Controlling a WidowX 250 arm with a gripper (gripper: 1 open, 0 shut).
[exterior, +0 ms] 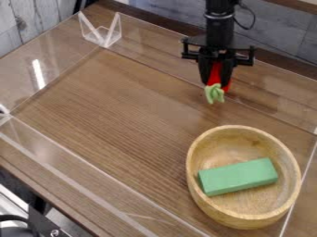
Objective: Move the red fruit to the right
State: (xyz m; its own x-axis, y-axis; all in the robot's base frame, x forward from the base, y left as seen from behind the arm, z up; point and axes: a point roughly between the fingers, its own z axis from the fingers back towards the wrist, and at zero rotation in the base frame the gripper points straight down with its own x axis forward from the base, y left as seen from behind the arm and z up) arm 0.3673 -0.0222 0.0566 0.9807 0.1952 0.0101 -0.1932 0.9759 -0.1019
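Note:
The red fruit (217, 81) is a small glossy red oval with a green leafy end pointing down. It hangs just above the wooden table at the upper right, near the far wall. My gripper (218, 70) points straight down and is shut on the fruit's upper part, its black fingers on either side of the red body. The leafy green tip (217, 93) shows below the fingers.
A wooden bowl (210, 149) stands at the lower right with a green rectangular block (238, 176) lying in it. Clear plastic walls (50, 65) ring the table, with a folded clear piece (100, 30) at the back left.

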